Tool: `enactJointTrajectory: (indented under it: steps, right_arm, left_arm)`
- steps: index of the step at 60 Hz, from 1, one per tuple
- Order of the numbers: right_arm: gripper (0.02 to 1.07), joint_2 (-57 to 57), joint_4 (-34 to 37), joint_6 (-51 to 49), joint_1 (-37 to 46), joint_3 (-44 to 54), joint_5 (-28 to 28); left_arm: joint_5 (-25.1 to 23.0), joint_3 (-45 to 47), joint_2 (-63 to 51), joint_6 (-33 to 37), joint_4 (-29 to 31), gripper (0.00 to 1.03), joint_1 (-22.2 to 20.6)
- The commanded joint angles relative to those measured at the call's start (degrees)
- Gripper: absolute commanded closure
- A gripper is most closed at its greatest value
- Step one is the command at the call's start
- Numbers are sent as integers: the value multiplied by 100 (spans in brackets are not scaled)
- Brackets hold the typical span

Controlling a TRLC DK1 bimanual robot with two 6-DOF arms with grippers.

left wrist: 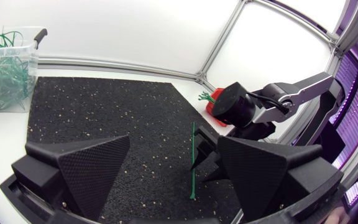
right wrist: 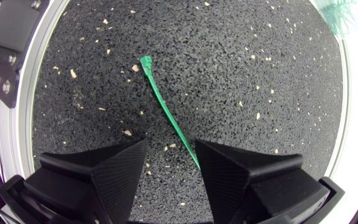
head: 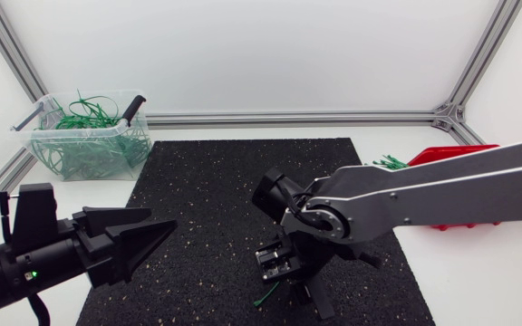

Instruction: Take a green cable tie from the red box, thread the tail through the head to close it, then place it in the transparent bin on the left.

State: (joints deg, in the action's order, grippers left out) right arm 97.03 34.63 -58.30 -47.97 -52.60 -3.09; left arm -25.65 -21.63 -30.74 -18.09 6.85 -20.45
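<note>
My right gripper [right wrist: 171, 144] points down at the black mat [head: 216, 181], its fingers [right wrist: 104, 174] spread with a clear gap between them. The tail of one green cable tie [right wrist: 165, 112] runs into that gap, close along one finger. I cannot tell whether it touches that finger, and the other finger stands clear of it, so nothing is pinched. The tie stretches out ahead of the gripper over the mat, its head at the far end, open and unthreaded. From the head view only a short green piece of it shows under the gripper, near the mat's front edge. My right arm comes in from the side and crosses above the red box [head: 451, 154], which sits on the white table [head: 243, 127] just off the mat, with a bunch of spare green ties [head: 390, 163] poking out of its near end. My left gripper [left wrist: 174, 140] hangs over the mat's left front part, well apart from the tie. Its fingers [left wrist: 86, 168] are spread wide with nothing between them, and they point across toward the right gripper. Beyond it, off the mat's far left corner, the transparent bin [head: 139, 136] stands holding a tangle of closed green ties.
</note>
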Motion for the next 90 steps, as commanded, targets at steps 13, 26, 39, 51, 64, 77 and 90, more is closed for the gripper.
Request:
enactJointTrajectory:
  steps: [13, 26, 39, 51, 64, 77, 90]
  right_arm:
    - [70, 633, -115, -287, -20, -321, 46]
    - [87, 958, -132, -410, 165, -646, 37]
    - [94, 1090, -326, -427, 253, -725, 37]
    - [101, 1019, -361, -401, 297, -717, 10]
    - [101, 536, -35, -331, 437, -761, -324]
    - [101, -167, 632, -252, 947, -831, -1062]
    - [101, -598, 1573, -243, 1703, -1139, -2204]
  left_arm:
    - [-151, -289, -116, -213, 167, 4, -38]
    - [-397, -298, -72, -107, 264, 4, 261]
    - [-494, -298, -64, -63, 299, 4, 392]
    - [-494, -307, -64, -63, 299, 4, 392]
    - [-494, -307, -64, -55, 290, 4, 419]
    - [-494, -307, -64, -28, 220, 4, 445]
    - [-494, -263, -239, -11, -114, 4, 428]
